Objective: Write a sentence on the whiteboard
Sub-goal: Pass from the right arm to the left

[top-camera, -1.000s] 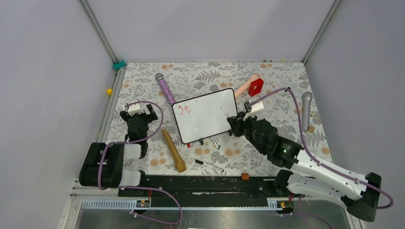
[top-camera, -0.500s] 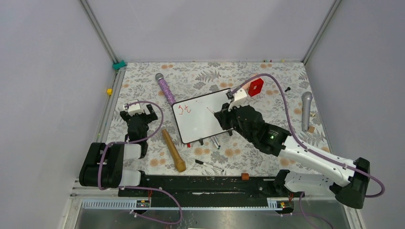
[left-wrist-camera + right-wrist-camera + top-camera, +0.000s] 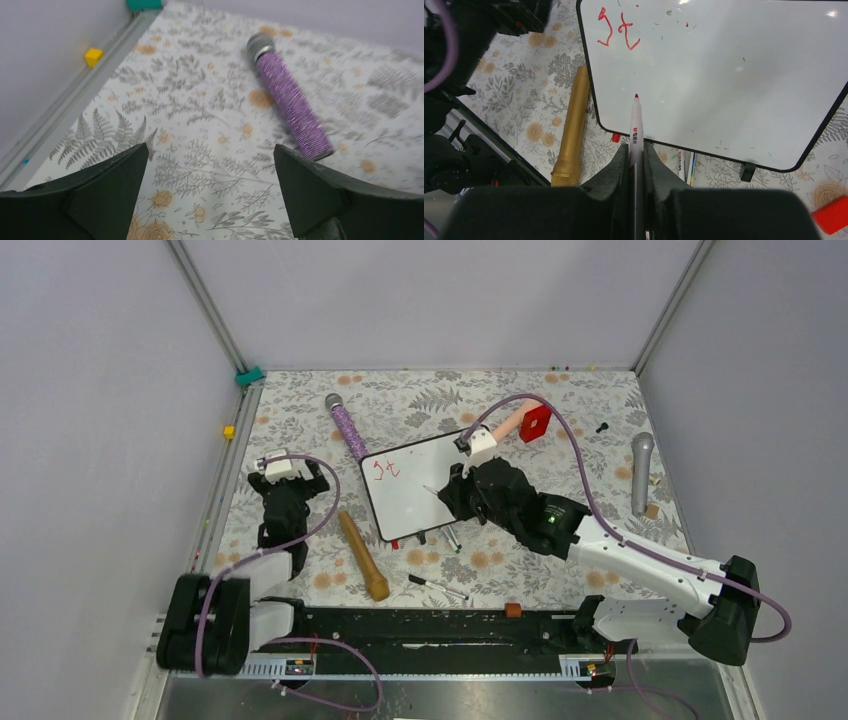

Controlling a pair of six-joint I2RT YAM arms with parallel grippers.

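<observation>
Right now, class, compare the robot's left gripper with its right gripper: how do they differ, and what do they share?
The left gripper has its jaws wide open and holds nothing; the right gripper is shut on a red marker. The left gripper hangs over the floral tablecloth near the purple microphone; the right gripper points its marker over the whiteboard, near the red lettering. Both have two dark fingers.

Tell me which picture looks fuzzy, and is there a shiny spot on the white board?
Left wrist view: fuzzy, the purple microphone and the flowered cloth look smeared. Right wrist view: sharp on the whiteboard, with bright shiny spots near the picture's top; the dark fingers near the lens are soft. Top external view: even light, no strong shadows.
</observation>
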